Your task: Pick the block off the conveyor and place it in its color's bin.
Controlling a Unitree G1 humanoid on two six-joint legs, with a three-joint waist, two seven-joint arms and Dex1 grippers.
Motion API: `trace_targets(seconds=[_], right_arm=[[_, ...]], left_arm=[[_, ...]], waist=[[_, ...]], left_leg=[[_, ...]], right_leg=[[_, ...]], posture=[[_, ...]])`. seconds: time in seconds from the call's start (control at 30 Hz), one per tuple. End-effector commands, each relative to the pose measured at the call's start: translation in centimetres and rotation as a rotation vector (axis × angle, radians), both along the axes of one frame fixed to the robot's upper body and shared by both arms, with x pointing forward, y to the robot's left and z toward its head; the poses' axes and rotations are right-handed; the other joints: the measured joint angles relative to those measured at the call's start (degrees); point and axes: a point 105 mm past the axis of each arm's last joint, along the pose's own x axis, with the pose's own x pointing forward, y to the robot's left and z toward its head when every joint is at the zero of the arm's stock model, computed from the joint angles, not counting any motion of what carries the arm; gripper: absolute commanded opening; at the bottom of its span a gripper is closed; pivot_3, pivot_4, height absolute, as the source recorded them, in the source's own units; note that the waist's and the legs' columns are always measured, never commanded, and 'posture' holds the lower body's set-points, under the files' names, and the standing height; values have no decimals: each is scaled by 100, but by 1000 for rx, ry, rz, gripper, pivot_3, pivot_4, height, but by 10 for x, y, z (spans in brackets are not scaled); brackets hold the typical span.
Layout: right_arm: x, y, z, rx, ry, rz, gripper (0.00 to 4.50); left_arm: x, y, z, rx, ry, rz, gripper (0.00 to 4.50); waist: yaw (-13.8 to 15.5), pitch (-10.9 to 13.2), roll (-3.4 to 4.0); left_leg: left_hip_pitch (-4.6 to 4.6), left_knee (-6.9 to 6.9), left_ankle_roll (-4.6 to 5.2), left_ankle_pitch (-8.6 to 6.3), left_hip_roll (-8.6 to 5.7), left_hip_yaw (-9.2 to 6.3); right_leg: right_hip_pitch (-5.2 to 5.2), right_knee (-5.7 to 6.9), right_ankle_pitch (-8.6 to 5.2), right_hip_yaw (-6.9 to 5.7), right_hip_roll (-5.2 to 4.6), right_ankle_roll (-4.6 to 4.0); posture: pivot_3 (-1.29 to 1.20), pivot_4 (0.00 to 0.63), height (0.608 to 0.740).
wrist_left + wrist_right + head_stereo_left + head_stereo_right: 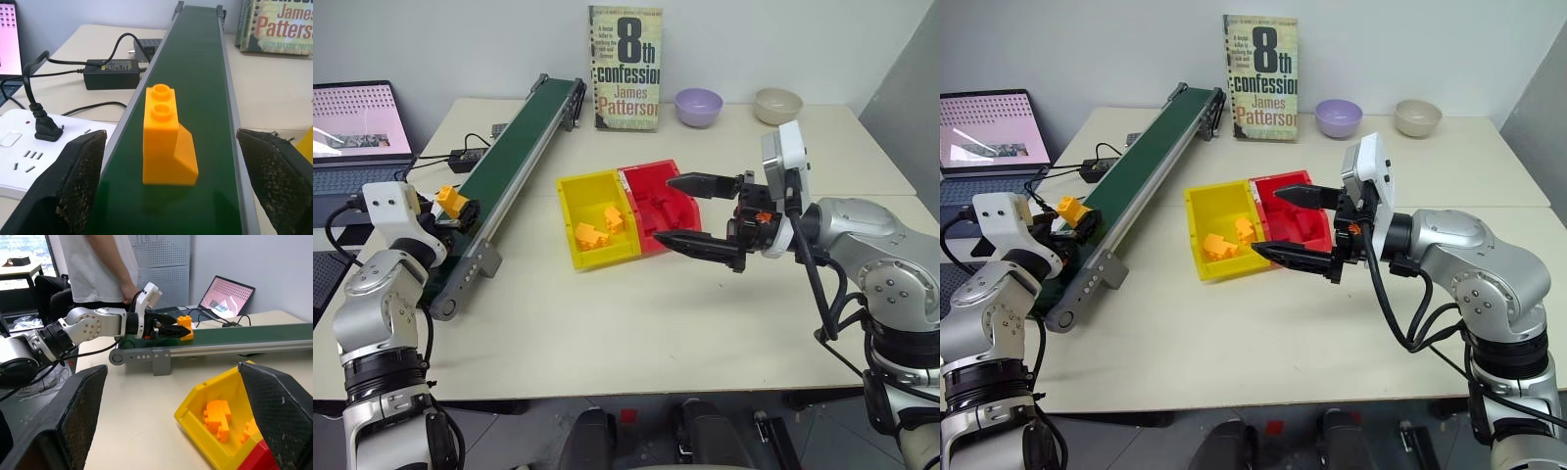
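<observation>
Sitting on the dark green conveyor [514,157] at the left of the frame, the block [167,138] stands between the wide-open fingers of the left gripper [171,191], and they do not touch it. In the middle of the counter [636,323], the yellow bin [570,188] holds a few orange-yellow bricks [592,235]. Joined to it, the red bin [651,176] holds red pieces. The right gripper [695,213] hovers open and empty by the red bin.
</observation>
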Motion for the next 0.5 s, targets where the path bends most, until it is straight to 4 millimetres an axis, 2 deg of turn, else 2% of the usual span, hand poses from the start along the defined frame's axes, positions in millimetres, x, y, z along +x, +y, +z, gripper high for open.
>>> trace_targets(seconds=[0.03, 0.5], right_arm=[[-7, -1, 8, 13, -36, 10, 4500], [-3, -1, 9, 24, -30, -2, 4500]], left_arm=[[-7, 10, 17, 39, -48, 28, 3604], [-26, 16, 18, 19, -42, 69, 915]], waist=[[-1, 0, 0], [-3, 0, 0]], left_leg=[[0, 0, 0, 0, 0, 0], [0, -1, 0, 0, 3, -2]], right_leg=[[0, 0, 0, 0, -1, 0], [0, 0, 0, 0, -6, 0]], posture=[[0, 150, 740], [0, 150, 740]])
